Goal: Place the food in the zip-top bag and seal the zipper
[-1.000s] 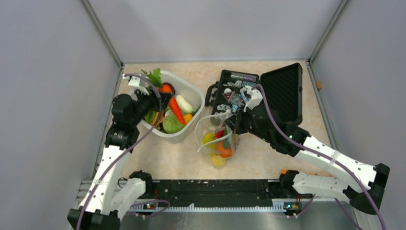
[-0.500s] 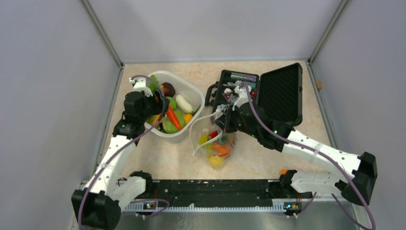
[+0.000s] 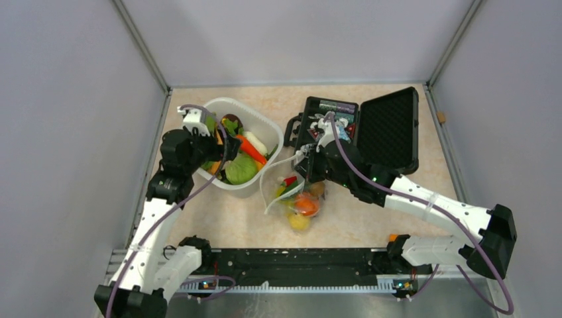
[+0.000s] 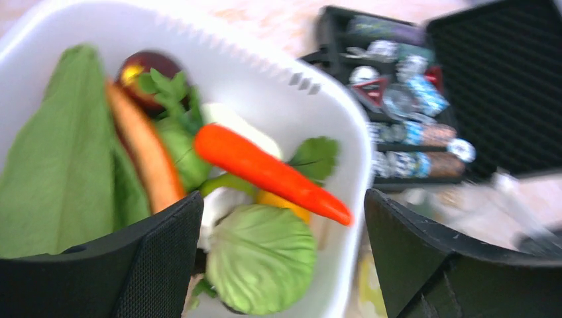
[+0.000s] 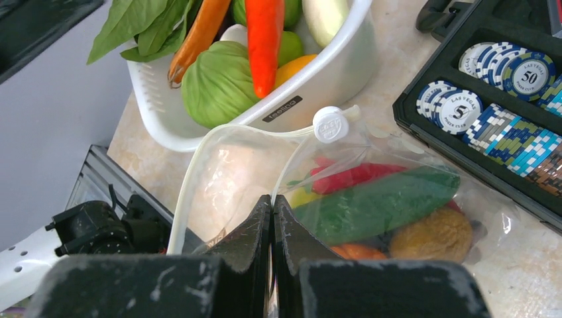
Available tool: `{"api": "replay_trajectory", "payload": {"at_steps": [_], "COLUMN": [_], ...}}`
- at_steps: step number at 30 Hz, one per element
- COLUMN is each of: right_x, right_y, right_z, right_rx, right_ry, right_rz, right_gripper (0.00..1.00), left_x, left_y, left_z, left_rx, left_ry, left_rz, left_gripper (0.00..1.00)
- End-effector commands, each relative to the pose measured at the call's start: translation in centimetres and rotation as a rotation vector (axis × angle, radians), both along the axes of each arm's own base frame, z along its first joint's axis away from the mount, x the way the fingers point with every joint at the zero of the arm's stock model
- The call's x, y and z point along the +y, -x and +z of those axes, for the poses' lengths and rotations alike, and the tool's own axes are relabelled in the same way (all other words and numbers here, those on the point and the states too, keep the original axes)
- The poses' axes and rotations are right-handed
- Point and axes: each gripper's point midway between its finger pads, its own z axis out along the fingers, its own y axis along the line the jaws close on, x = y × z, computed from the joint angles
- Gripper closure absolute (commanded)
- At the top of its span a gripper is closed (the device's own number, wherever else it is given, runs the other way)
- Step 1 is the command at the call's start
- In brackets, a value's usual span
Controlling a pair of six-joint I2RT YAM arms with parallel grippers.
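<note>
Arms are reaching forward over the table. The left gripper [image 4: 283, 199] is hovering above the white basket [image 4: 344, 132] with its fingers spread wide. The right gripper [image 5: 272, 207], pressed together, is pinching the zip-top bag [image 5: 225, 179] at its zipper [image 5: 187, 179]. The bag is between the basket and the black case [image 3: 391, 126], its mouth gaping, holding a cucumber [image 5: 378, 202].

Clear, floppy zip-top bag [image 5: 219, 172] is held upright by the right gripper, mouth gaping, zipper [image 5: 187, 175] bowed open in a loop. Inside it there's a cucumber [image 5: 378, 202] and a red pepper [image 5: 351, 177]. The carrot [image 5: 264, 40] and green leaves [image 5: 132, 23] sit in the white basket [image 5: 318, 76].
</note>
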Motion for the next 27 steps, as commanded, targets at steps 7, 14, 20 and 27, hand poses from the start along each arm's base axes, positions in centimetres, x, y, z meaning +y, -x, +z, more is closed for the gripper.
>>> {"api": "replay_trajectory", "payload": {"at_steps": [7,14,20,27], "right_x": [-0.1,-1.6,-1.1,-1.1], "right_y": [0.3,0.4,0.5,0.5], "right_z": [6.3,6.3,6.1,6.4], "right_rx": [-0.140,-0.145,-0.137,-0.142], "right_ry": [-0.153,-0.148,-0.151,-0.160], "right_rz": [0.019,-0.022,-0.008,-0.006], "right_gripper": [1.00,1.00,1.00,1.00], "left_x": [-10.0,-13.1,-13.1,-12.4], "left_y": [7.6,10.5,9.4,7.4], "left_z": [1.7,-0.7,-2.4,-3.1], "left_rx": [-0.056,0.034,0.096,0.107], "left_ry": [0.028,0.009,-0.045,-0.109], "left_rz": [-0.696,-0.877,-0.824,-0.723], "left_gripper": [0.13,0.15,0.38,0.72]}}
